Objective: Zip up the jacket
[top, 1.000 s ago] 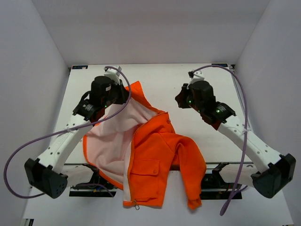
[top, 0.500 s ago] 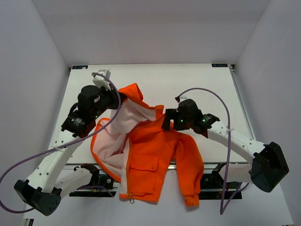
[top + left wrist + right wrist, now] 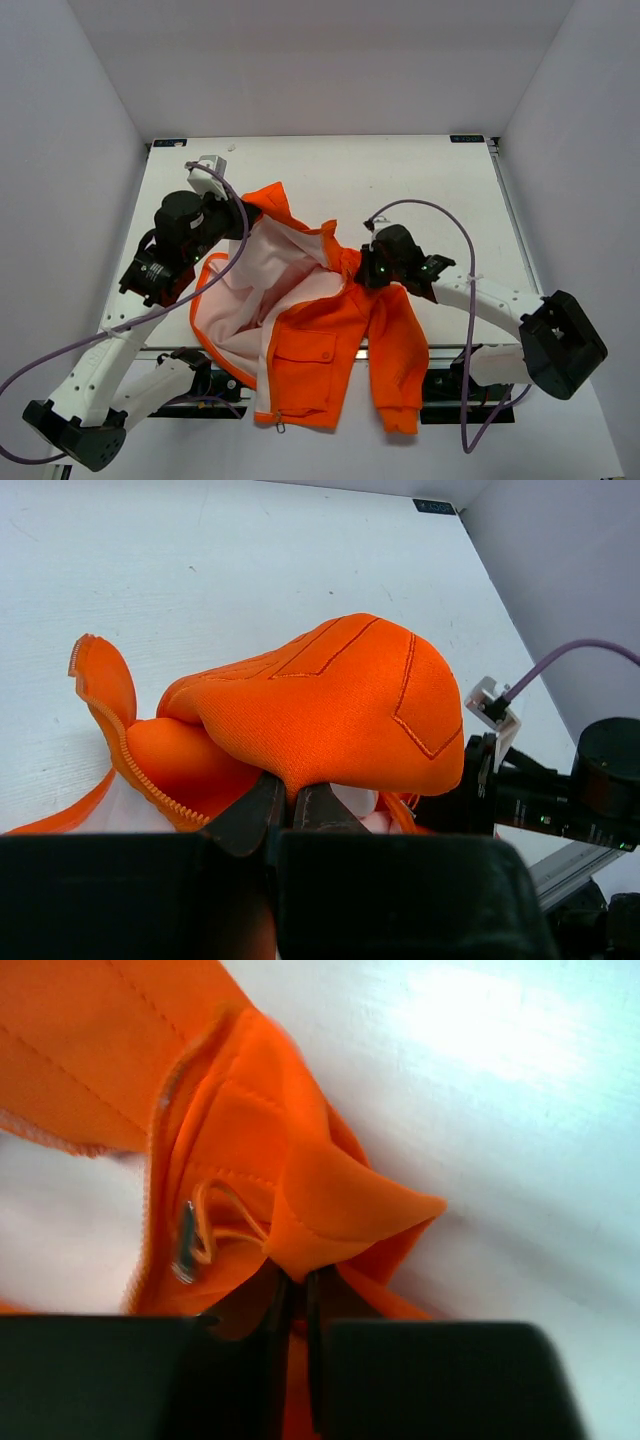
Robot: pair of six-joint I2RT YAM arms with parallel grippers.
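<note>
The orange jacket (image 3: pixel 330 330) lies open on the table, its pale lining (image 3: pixel 262 290) up, its lower part hanging over the near edge. My left gripper (image 3: pixel 240 212) is shut on the jacket's upper left part; in the left wrist view the jaws pinch an orange fold (image 3: pixel 330 710) beside the zipper teeth (image 3: pixel 130 770). My right gripper (image 3: pixel 362 268) is shut on the jacket's upper right part; in the right wrist view the jaws pinch an orange fold (image 3: pixel 330 1210) next to a metal zipper pull (image 3: pixel 185 1245).
The white table (image 3: pixel 420 180) stretches behind the jacket, with grey walls on three sides. The right arm's purple cable (image 3: pixel 440 215) loops above the table. The right arm's wrist shows in the left wrist view (image 3: pixel 560 800).
Both grippers have stayed shut. The right gripper moved left and down onto the collar area. The left shifted slightly up and to the left, bunching the fabric.
</note>
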